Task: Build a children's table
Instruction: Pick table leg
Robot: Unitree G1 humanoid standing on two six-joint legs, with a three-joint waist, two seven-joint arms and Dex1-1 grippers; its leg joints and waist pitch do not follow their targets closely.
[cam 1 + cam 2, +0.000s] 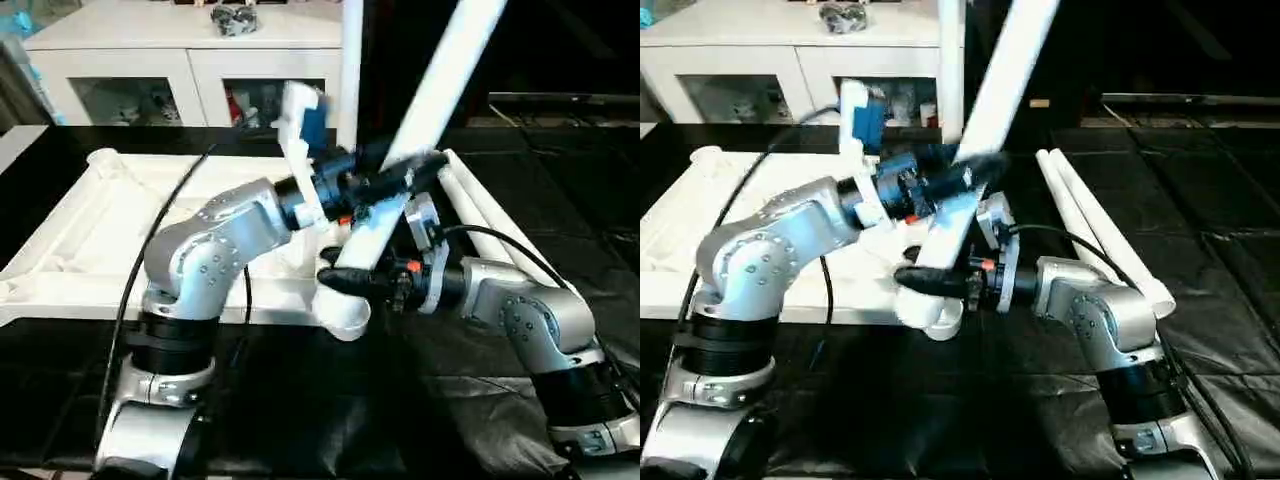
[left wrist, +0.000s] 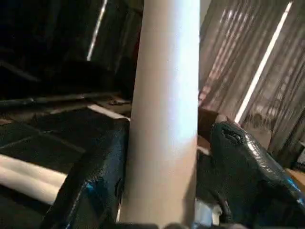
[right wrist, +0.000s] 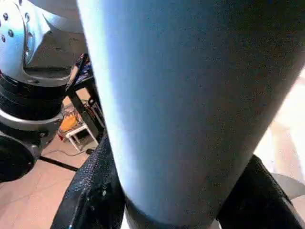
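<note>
The children's table top (image 1: 90,230) lies upside down on the black surface. A white leg (image 1: 440,90) leans to the right, its lower end at the near right corner socket (image 1: 345,315). My left gripper (image 1: 410,170) stands around the middle of the leg (image 2: 164,119). One of its fingers (image 2: 95,181) touches the leg and the other stands a little off it. My right gripper (image 1: 350,275) is shut on the leg (image 3: 190,105) just above the socket. Another leg (image 1: 350,70) stands upright at the far right corner.
Two spare white legs (image 1: 490,215) lie side by side on the black surface, to the right of the table top. A white cabinet (image 1: 180,60) with glass doors stands behind, with a small grey object (image 1: 235,18) on it.
</note>
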